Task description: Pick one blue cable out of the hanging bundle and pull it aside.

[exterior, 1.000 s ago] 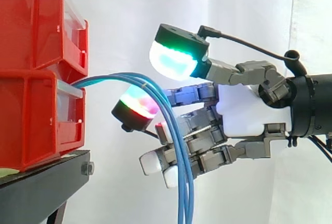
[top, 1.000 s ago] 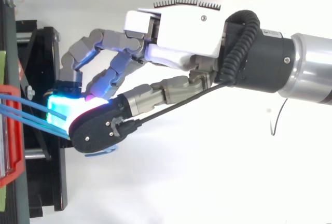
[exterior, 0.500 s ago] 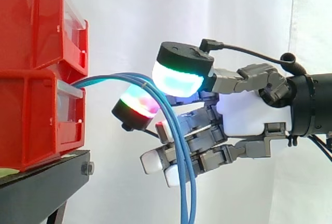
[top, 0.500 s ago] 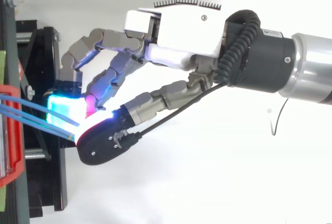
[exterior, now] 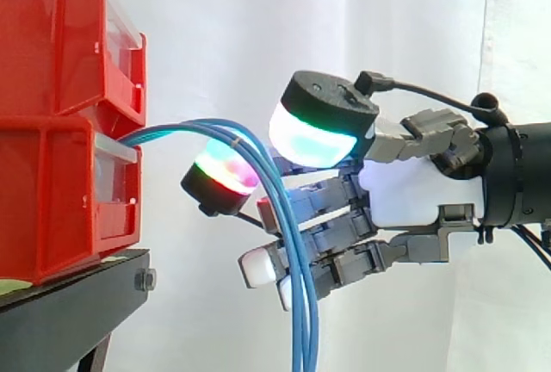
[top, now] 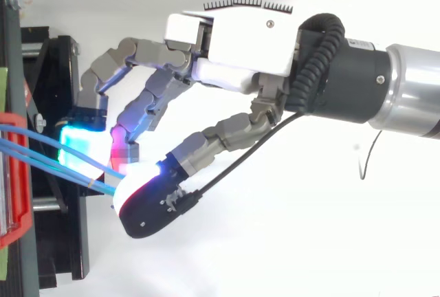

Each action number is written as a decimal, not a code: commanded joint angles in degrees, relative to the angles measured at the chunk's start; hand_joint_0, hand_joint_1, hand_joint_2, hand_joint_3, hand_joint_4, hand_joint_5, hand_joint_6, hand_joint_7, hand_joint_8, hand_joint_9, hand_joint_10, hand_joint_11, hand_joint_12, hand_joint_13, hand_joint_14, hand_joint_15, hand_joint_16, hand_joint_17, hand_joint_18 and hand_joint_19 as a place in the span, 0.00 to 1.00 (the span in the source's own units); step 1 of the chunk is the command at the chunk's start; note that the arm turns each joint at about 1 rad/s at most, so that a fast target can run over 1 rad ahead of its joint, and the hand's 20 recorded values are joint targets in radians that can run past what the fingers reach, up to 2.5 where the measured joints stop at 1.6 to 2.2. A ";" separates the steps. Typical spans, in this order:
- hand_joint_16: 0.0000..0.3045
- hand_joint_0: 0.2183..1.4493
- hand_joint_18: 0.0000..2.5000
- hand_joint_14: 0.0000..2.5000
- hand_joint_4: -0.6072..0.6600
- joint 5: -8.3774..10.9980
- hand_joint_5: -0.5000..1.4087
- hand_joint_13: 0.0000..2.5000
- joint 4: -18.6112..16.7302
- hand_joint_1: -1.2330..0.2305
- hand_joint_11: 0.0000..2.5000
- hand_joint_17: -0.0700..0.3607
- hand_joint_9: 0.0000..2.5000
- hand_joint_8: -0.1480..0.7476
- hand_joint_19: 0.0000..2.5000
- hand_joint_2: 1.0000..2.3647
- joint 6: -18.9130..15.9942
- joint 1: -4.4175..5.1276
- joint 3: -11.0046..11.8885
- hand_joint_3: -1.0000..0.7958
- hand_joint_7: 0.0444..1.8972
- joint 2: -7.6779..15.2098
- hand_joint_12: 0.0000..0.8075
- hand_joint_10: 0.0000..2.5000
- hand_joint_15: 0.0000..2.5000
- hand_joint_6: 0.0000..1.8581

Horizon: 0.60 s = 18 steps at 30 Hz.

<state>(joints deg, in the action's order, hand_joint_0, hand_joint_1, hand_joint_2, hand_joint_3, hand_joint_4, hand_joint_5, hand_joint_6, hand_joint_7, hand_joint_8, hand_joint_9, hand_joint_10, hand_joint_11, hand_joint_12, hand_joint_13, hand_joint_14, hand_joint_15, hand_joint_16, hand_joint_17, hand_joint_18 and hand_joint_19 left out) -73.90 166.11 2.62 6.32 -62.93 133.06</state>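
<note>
White curtain [exterior: 215, 27]; two stacked red bins [exterior: 60, 45], blue cables [exterior: 297, 303], one hand [exterior: 405, 191]

The red bins [exterior: 60, 131] are glossy moulded plastic with clear plastic fronts. The stand [exterior: 77, 299] under them is matt black metal, with a dull steel bolt [exterior: 145, 280] at its corner. The blue cables [exterior: 306, 329] have a smooth, faintly shiny sheath. The hand [exterior: 405, 187] has a glossy white plastic shell. The arm [top: 412, 97] shows brushed silvery metal. The curtain [exterior: 413, 27] is matt white cloth, softly creased.
</note>
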 commanded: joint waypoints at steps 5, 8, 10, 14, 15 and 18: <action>0.15 0.19 0.31 0.01 0.40 -0.02 0.17 0.35 -0.18 0.42 0.32 0.41 0.44 0.41 0.22 0.00 0.01 -0.08 0.00 0.28 0.34 0.01 0.45 0.01 0.23 0.50; 0.15 0.23 0.30 0.01 0.38 -0.02 0.17 0.35 -0.18 0.50 0.32 0.39 0.46 0.40 0.24 0.00 -0.08 -0.08 0.00 0.28 0.38 0.01 0.44 0.01 0.23 0.49; 0.14 0.24 0.29 0.01 0.38 -0.10 0.17 0.35 -0.09 0.48 0.33 0.39 0.46 0.40 0.24 0.00 -0.08 -0.08 0.00 0.28 0.39 -0.08 0.44 0.01 0.23 0.49; 0.14 0.26 0.29 0.01 0.40 -0.72 0.17 0.35 0.00 0.41 0.33 0.39 0.46 0.40 0.25 0.00 -0.08 -0.08 0.00 0.28 0.40 -0.08 0.43 0.01 0.24 0.49; 0.14 0.26 0.29 0.01 0.40 -0.98 0.17 0.35 0.00 0.40 0.33 0.39 0.46 0.40 0.24 0.00 -0.08 -0.08 0.00 0.28 0.40 -0.08 0.43 0.01 0.24 0.49; 0.14 0.26 0.29 0.01 0.41 -1.16 0.17 0.35 0.00 0.38 0.33 0.39 0.45 0.40 0.25 0.00 0.01 -0.08 0.00 0.29 0.40 0.01 0.42 0.01 0.24 0.49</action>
<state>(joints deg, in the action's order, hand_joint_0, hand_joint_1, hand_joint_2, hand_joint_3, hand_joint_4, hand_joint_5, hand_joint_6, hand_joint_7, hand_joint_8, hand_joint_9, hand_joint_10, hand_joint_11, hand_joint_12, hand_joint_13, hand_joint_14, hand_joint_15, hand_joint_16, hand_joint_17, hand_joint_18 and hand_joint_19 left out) -74.79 166.09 2.59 6.25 -62.93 133.02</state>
